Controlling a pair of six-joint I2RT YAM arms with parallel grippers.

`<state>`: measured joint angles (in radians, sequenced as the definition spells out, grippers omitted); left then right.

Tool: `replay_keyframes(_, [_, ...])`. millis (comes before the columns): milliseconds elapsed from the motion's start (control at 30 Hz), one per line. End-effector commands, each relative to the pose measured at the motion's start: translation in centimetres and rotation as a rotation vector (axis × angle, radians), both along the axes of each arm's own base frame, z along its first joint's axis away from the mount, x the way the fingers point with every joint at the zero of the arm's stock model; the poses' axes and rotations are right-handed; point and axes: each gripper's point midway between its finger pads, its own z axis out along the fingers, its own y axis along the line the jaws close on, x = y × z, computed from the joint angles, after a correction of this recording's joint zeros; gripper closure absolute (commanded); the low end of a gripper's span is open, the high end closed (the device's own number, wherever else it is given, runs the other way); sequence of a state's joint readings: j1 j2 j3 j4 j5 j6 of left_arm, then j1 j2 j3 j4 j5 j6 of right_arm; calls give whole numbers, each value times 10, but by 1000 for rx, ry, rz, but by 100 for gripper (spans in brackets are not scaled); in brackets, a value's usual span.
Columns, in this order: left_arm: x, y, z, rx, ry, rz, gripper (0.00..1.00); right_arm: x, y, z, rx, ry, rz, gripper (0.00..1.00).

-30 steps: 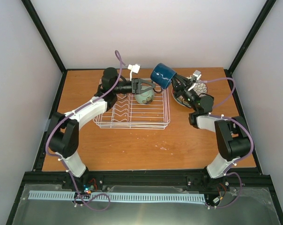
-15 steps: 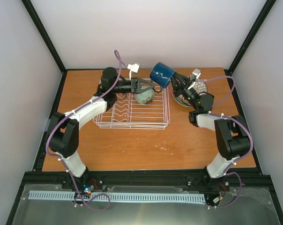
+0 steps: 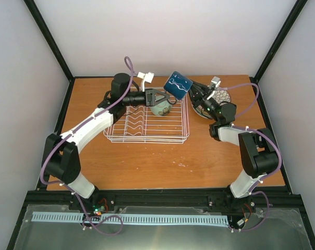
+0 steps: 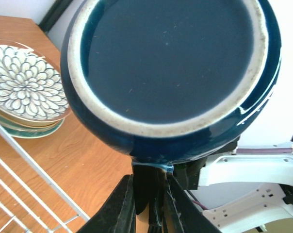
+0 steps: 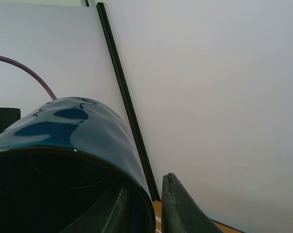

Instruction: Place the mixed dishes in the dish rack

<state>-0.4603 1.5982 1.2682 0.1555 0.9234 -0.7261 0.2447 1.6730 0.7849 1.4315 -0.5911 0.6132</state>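
The dark blue mug (image 3: 178, 84) hangs in the air over the far right corner of the dish rack (image 3: 147, 136). My right gripper (image 3: 192, 92) is letting go of its rim, one finger (image 5: 178, 208) outside and one inside the mug (image 5: 73, 131). My left gripper (image 3: 161, 97) meets the mug from the left. In the left wrist view the mug's base (image 4: 170, 63) fills the frame and its handle sits pinched between my left gripper's (image 4: 154, 199) fingers. The pale-green cup (image 3: 161, 107) lies in the rack. The petal-patterned plate (image 4: 25, 87) tops a stack with a teal plate (image 4: 32, 130).
The plate stack (image 3: 220, 97) sits right of the rack, partly hidden by my right arm. The rack's wires (image 4: 35, 172) lie just below my left gripper. Black frame posts and white walls stand close behind.
The right gripper has barely moved, while the mug has turned a little. The left arm's elbow has swung out, and its fingers have stayed closed on the mug's handle.
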Motion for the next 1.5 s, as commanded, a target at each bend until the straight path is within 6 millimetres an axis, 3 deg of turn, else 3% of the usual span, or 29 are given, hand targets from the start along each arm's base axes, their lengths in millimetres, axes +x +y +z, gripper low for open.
replay_keyframes(0, [-2, 10, 42, 4, -162, 56, 99, 3, -2, 11, -16, -42, -35, 83])
replay_keyframes(233, [4, 15, 44, 57, -190, 110, 99, 16, -1, -18, -85, 27, -75, 79])
replay_keyframes(467, [15, 25, 27, 174, -210, 186, 99, 31, -14, -54, -217, 115, -228, 80])
replay_keyframes(600, [18, 32, 4, 253, -184, 220, 99, 36, -25, -68, -273, 154, -311, 80])
replay_keyframes(633, [19, 33, 0, 265, -183, 225, 99, 39, -35, -70, -273, 165, -342, 80])
replay_keyframes(833, [17, 37, -22, 358, -192, 256, 99, 47, -56, -76, -293, 199, -457, 81])
replay_keyframes(1100, [3, 31, -89, 567, -199, 276, 99, 46, -80, -76, -300, 227, -574, 81])
replay_keyframes(1300, [7, 48, -138, 732, -217, 360, 99, 35, -91, -71, -296, 233, -616, 81])
replay_keyframes(1467, [9, 41, -150, 768, -242, 380, 99, 29, -94, -66, -300, 220, -630, 81])
